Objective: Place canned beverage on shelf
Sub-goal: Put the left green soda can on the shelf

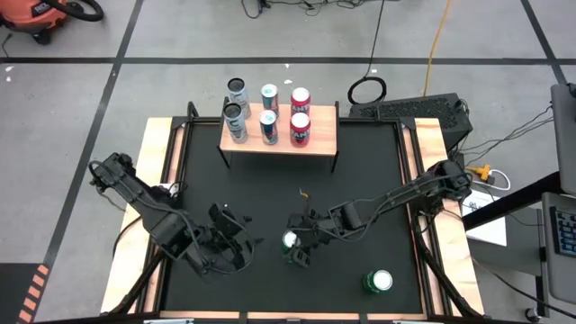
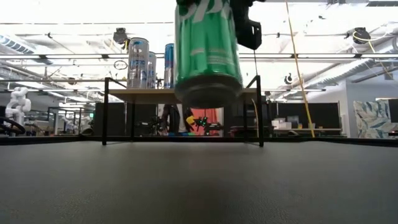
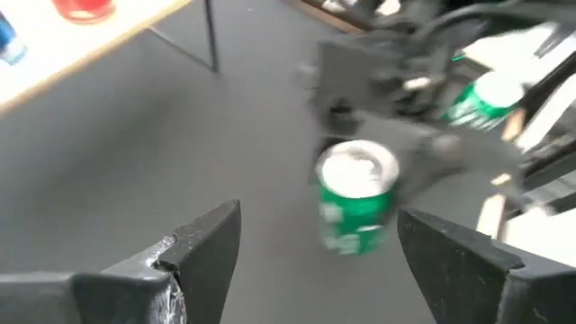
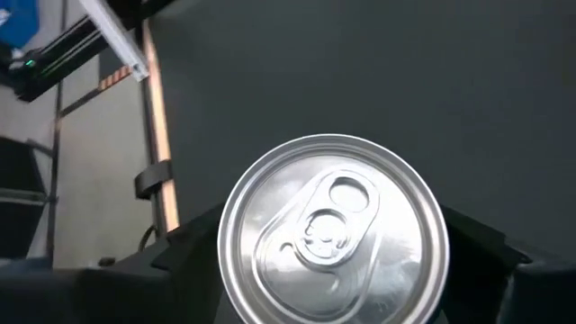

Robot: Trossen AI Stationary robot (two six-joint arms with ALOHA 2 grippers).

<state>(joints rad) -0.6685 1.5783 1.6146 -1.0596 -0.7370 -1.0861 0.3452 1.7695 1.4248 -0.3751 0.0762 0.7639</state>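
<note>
My right fingers (image 1: 295, 248) pinch a green can (image 1: 290, 241) at lower centre of the high view, holding it upright; in the low view it hangs clear above the black bench (image 1: 270, 198), filling the upper middle of the frame. My left fingers (image 1: 241, 243) are spread with nothing between them, just left of that can at lower centre-left. The shelf (image 1: 319, 135) stands at upper centre, carrying six cans in three pairs from its left end to right of its middle, its right end bare. A second green can (image 1: 379, 283) stands at lower right.
</note>
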